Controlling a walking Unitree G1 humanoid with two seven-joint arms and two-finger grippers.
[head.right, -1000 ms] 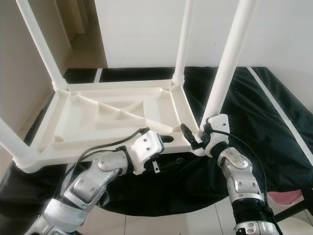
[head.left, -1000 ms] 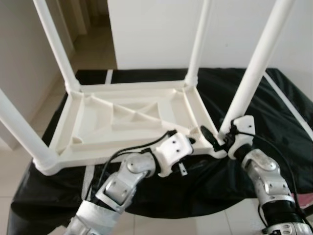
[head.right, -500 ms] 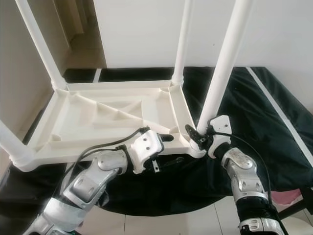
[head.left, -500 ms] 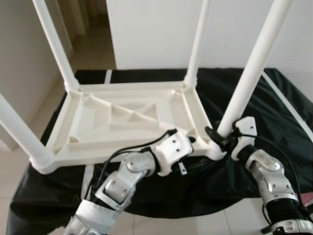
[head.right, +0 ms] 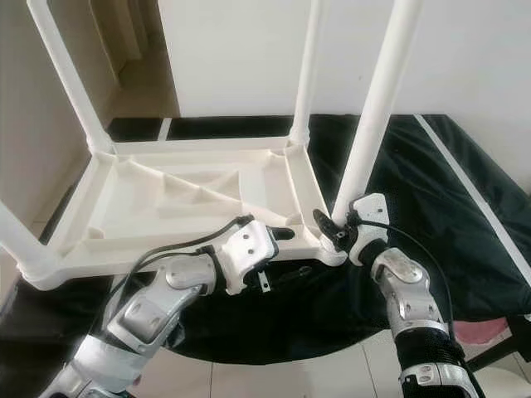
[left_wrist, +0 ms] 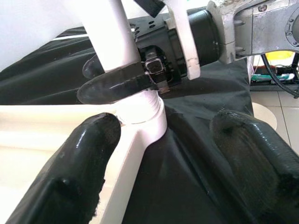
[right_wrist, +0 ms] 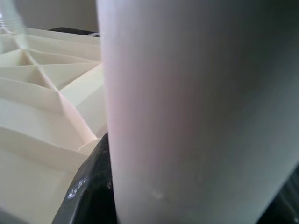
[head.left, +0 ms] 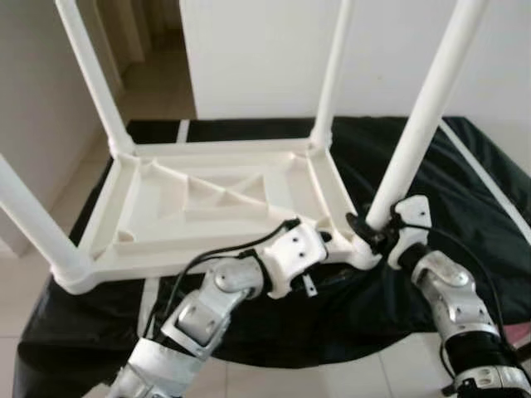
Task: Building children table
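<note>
While the right tool (head.left: 365, 234) pinches the base of the nearest leg (head.left: 419, 124), clamped just above its corner socket (left_wrist: 142, 109), the white tabletop (head.left: 224, 207) lies upside down on a black cloth (head.left: 465, 191), ribs facing up. The left tool (left_wrist: 163, 154) sits just beside the right one, its two fingers (left_wrist: 79, 163) spread wide: one rests against the tabletop's near rim, the other hangs clear over the cloth, gripping nothing.

The step in hand appears to be seating or tightening this last leg in its socket. The leg stands a little tilted, so the next move likely calls for the right tool to turn or press it home while the left tool braces the rim against sliding. The joint between leg and socket is partly hidden by the right tool's finger (left_wrist: 117, 84), so whether it is fully home cannot be told.

By count: one tabletop, four legs, two tools. Nearest the left tool's side, a second leg (head.left: 37, 220) rises from the near corner. Beyond both tools, a third leg (head.left: 93, 75) stands at the far corner on the left tool's side, and a fourth (head.left: 333, 70) at the far corner on the right tool's side. All four point upward. The cloth spreads under the tabletop and beyond it, over pale floor tiles (head.left: 332, 385).
</note>
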